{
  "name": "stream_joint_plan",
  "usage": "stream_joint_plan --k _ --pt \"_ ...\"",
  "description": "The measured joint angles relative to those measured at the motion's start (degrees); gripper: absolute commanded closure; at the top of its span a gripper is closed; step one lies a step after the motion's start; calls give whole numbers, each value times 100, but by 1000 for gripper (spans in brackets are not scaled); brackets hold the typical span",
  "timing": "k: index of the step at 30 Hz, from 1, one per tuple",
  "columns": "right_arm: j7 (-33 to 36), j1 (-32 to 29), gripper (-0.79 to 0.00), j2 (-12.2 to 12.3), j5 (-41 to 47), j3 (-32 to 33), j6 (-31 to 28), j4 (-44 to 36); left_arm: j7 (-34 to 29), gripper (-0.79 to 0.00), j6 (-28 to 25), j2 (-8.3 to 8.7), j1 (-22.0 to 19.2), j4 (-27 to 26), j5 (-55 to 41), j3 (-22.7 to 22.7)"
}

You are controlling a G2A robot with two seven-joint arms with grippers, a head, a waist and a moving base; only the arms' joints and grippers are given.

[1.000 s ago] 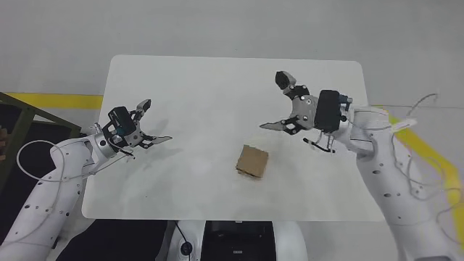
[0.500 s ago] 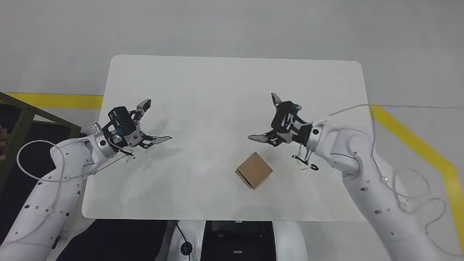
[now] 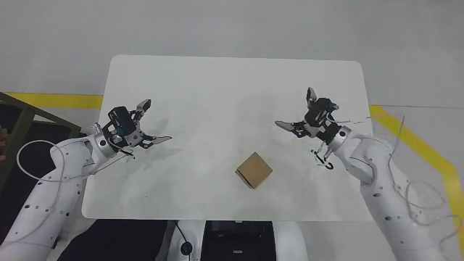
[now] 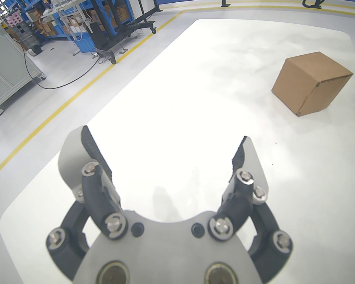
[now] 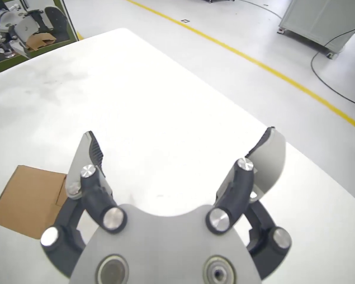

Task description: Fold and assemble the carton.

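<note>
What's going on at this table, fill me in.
A two-armed robot is working on a carton. It sits on the white table, already folded into a box shape, near the robot's edge. The left hand and right hand hover open on either side, apart from it, holding nothing.

The left gripper and the right gripper hover well apart, each with jaws spread wide.
</note>
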Motion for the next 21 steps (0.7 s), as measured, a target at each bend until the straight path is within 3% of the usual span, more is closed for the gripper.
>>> stream_joint_plan --k 8,21 --pt "-458 -287 -785 96 -81 613 -124 -340 0 -785 0 0 0 0 0 0" --pt "-443 -294 -784 102 -65 653 -145 -368 0 -784 0 0 0 0 0 0"
